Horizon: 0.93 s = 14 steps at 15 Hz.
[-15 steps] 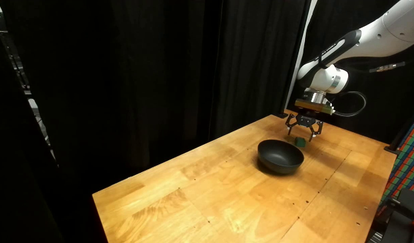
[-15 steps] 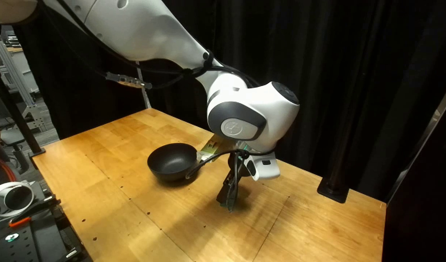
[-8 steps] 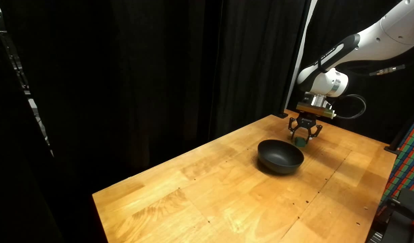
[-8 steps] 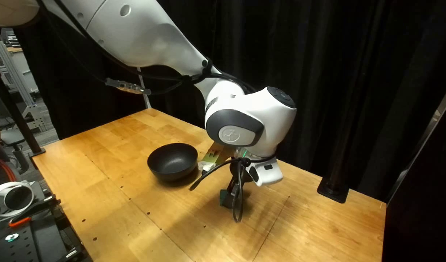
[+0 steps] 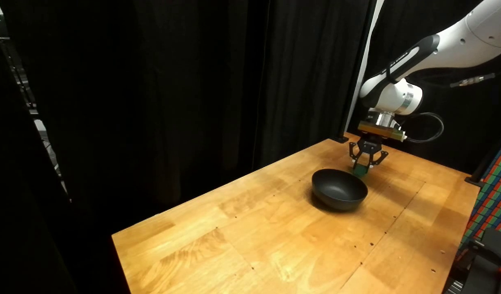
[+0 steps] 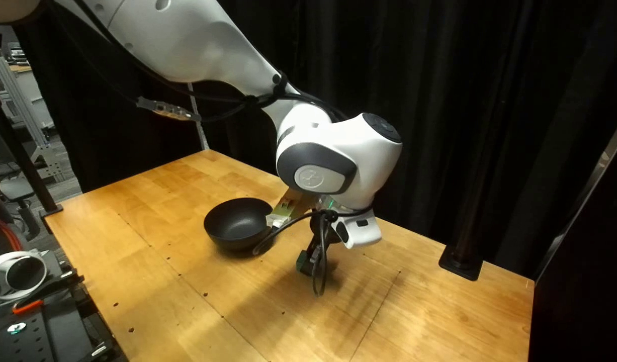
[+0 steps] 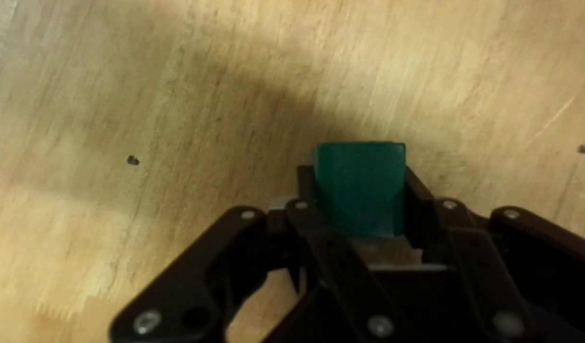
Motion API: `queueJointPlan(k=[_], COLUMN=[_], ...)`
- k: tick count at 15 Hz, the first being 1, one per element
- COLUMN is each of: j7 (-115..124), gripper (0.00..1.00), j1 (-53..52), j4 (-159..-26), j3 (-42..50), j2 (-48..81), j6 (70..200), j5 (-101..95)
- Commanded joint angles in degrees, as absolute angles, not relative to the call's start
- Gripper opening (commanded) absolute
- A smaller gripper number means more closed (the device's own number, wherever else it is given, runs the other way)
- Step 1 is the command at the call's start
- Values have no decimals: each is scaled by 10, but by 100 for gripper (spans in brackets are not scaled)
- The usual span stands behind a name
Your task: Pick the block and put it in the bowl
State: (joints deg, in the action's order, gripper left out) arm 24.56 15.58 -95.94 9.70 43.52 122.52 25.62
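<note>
Gripper (image 7: 360, 185) clamped on green block (image 7: 361, 193), fingertips (image 7: 306, 181) against opposite sides.

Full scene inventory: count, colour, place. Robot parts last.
cube: one, green, between the jaws
bowl: one, black, on the tabletop
tabletop: one, tan wood, beneath the bowl
posts: at least two, black, tabletop edges
curtains: count unclear, black, background
patterned panel: one, multicoloured, past the tabletop
ringed item: one, white, beside the tabletop
perforated plate: one, black, beside the tabletop
curved item: one, orange, near the plate
disc: one, white and green, on the plate
clutter: count unclear, mostly grey, background
arm: one, white and grey, above the tabletop
cables: count unclear, black, along the arm
jaws: one pair, black, closed on the cube
</note>
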Motion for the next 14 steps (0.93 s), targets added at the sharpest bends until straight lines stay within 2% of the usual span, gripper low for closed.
queueJointPlan(k=[1, 4, 9, 10, 11, 12, 14], j7=[229, 227, 249, 267, 273, 274, 254], gripper=[18, 18, 18, 68, 69, 74, 90], j1=[147, 127, 111, 103, 100, 99, 100], j4=[-1026, -1052, -1058, -1067, -1074, -1087, -1109], j3=[75, 56, 36, 42, 45, 47, 45], j2=[325, 260, 242, 240, 237, 224, 194], j6=[1224, 1217, 1050, 1036, 1022, 1024, 1039], j5=[282, 288, 315, 312, 311, 321, 342])
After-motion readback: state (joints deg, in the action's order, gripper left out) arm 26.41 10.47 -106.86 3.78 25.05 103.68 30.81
